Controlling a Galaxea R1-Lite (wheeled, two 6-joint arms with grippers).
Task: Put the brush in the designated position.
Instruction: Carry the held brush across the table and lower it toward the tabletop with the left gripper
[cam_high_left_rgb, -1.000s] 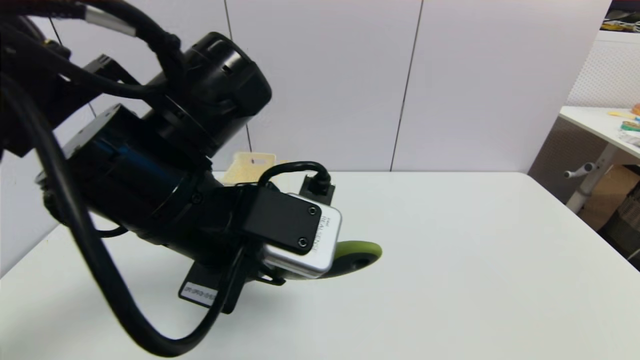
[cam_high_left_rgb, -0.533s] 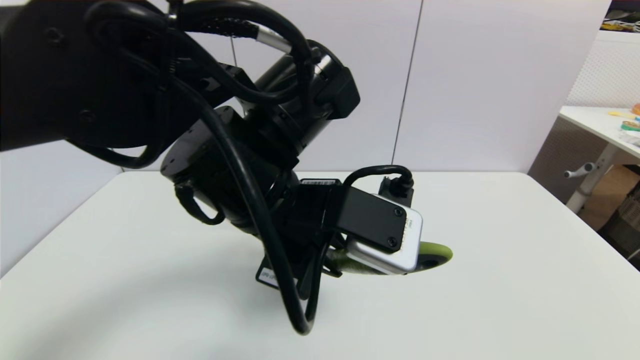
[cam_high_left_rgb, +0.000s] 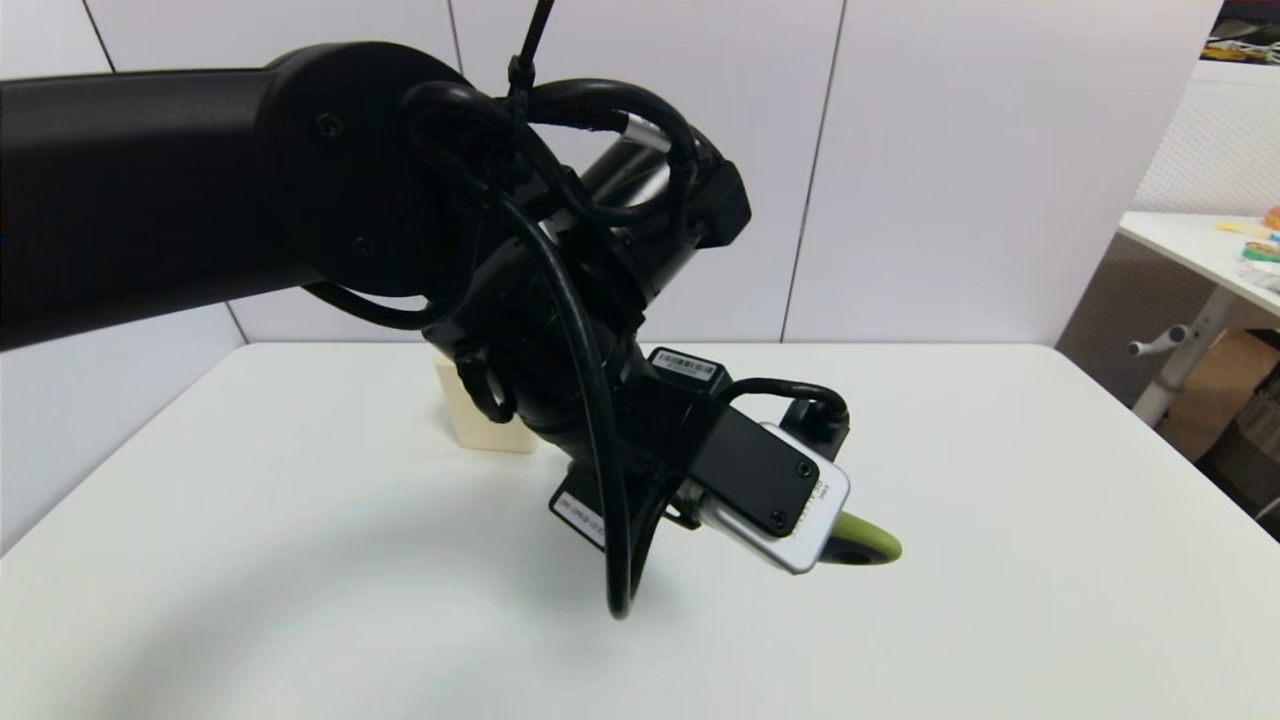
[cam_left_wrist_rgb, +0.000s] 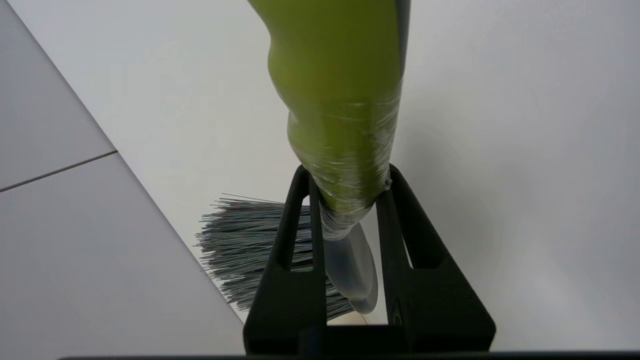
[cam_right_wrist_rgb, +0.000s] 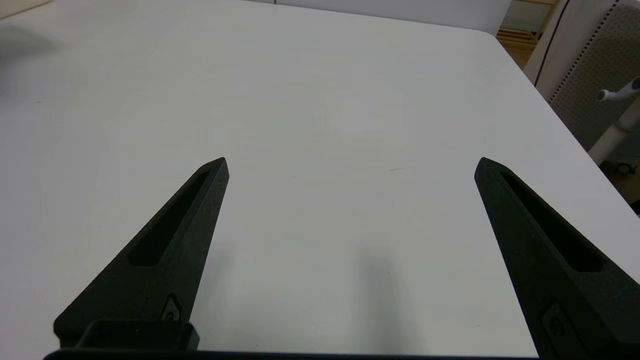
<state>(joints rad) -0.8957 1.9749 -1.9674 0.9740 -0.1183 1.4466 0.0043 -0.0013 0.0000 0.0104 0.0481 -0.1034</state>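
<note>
The left claw (cam_left_wrist_rgb: 350, 200), clamped on the brush (cam_left_wrist_rgb: 340, 115), has swung rightward, uncovering the cream bin (cam_high_left_rgb: 475, 415); carry underway; right claw (cam_right_wrist_rgb: 350, 167) gapes, idle

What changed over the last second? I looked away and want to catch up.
The left gripper, shut on the brush throughout, swung it rightward and nearer the table's front, uncovering the cream bin behind. Bin and table stayed put; the right gripper is open.
</note>
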